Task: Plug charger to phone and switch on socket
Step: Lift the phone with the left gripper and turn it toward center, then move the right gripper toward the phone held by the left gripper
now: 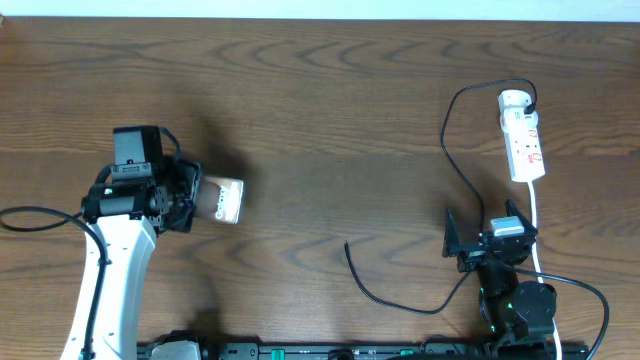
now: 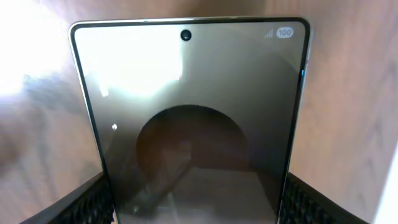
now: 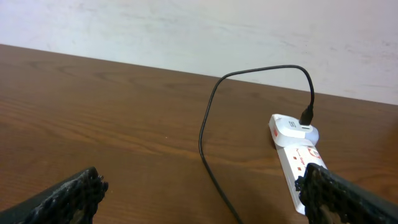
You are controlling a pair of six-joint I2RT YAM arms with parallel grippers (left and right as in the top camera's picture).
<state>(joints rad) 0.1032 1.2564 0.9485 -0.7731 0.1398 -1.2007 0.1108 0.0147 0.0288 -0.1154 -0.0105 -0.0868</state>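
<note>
On the dark brown wooden table (image 1: 320, 100), the left gripper (image 1: 196, 198) is at the left side. Its jaws are closed against the two long edges of a slim rectangular phone (image 1: 222, 201) with a glossy gold-bronze face and pale lettering, which sticks out to the right of the fingers. In the left wrist view, the ribbed black fingers (image 2: 87, 202) flank the phone (image 2: 193, 124), and its reflective face has a small round lens at the far edge. The phone is held clear of the table.

Well apart, at the near right, the right gripper (image 1: 485, 222) faces the far edge with its jaws spread wide and nothing between them.

The white elongated power strip (image 1: 525, 145) with red marks lies at the far right. A white adapter sits in its far end. From there the long thin black charger cable (image 1: 375, 293) loops left and runs near past the right gripper. Its free tip lies on bare wood near the table's middle, far from the phone.
</note>
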